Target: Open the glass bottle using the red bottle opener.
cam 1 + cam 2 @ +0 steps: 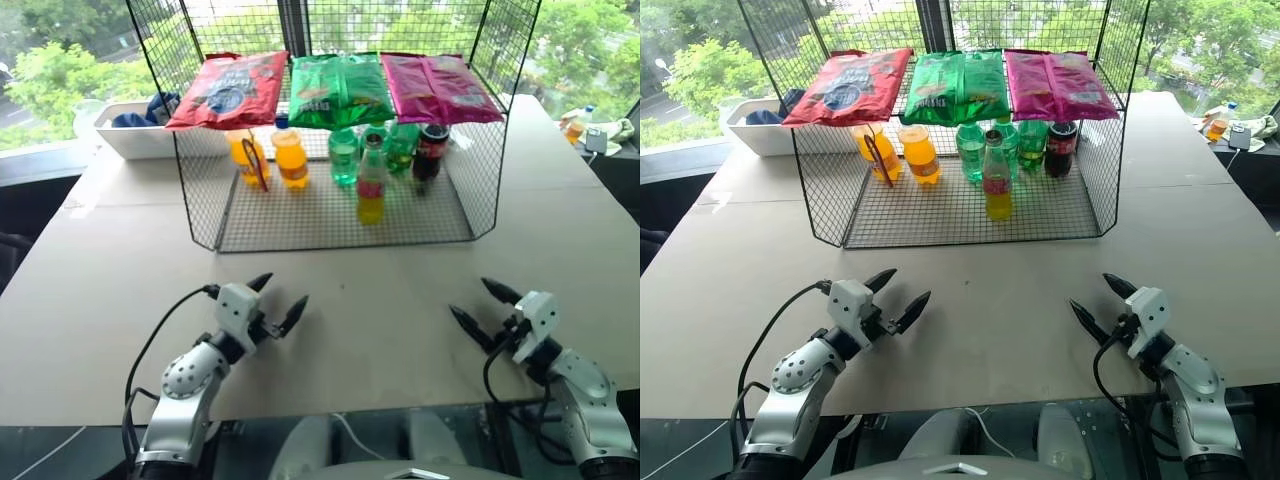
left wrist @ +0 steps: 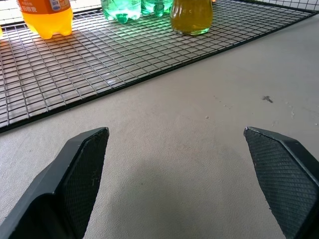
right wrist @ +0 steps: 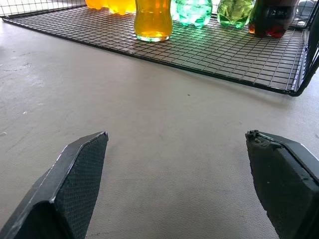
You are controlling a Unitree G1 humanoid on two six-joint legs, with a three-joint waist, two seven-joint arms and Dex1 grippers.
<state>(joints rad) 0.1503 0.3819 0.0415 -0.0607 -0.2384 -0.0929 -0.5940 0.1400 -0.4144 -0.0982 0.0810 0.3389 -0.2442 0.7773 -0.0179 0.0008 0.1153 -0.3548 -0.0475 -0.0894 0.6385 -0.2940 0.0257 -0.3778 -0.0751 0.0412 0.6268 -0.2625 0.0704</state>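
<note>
The glass bottle (image 1: 371, 190), slim with yellow drink and a red label band, stands upright near the front of the black wire rack's floor (image 1: 300, 225). Its base also appears in the left wrist view (image 2: 191, 15) and the right wrist view (image 3: 153, 20). The red bottle opener (image 1: 255, 163) hangs in front of an orange plastic bottle at the rack's left. My left gripper (image 1: 283, 292) and right gripper (image 1: 470, 298) hover over the bare table in front of the rack. Both are open and empty, well short of the bottle.
Orange plastic bottles (image 1: 290, 158), green bottles (image 1: 343, 155) and a dark cola bottle (image 1: 430, 150) stand behind the glass bottle. Three snack bags (image 1: 340, 90) lie on the rack's top. A white bin (image 1: 125, 135) sits back left. The table's front edge is just under my arms.
</note>
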